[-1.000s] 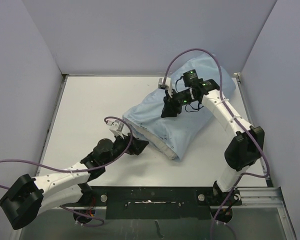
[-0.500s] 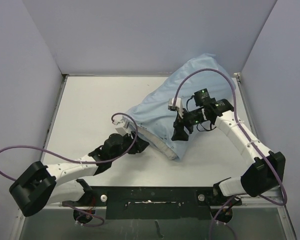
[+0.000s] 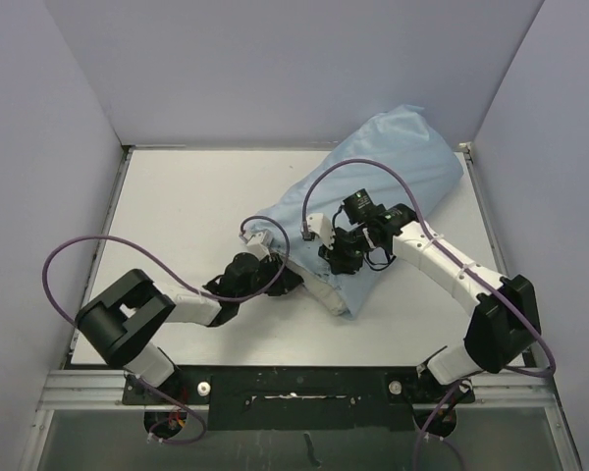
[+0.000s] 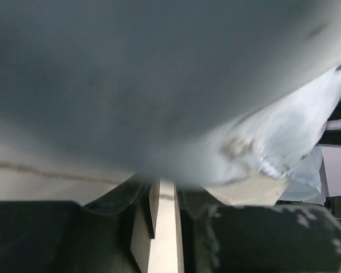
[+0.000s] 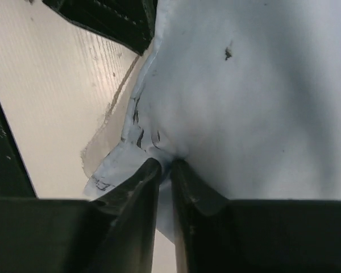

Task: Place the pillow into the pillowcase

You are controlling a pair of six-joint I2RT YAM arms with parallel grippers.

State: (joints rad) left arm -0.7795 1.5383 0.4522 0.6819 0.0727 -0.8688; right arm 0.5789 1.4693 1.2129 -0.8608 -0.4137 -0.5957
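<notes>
Right hand [image 5: 166, 162] now on wrinkled pillowcase [image 3: 402, 162]

readable text: none in any view
pillowcase [image 3: 402, 167]: plain light blue cloth, no print
dark specks [image 5: 228, 53]: small marks on the cloth in the right wrist view, not letters
arm casings [image 3: 442, 260]: no brand or number legible
surface [image 3: 177, 216]: no label legible
</notes>
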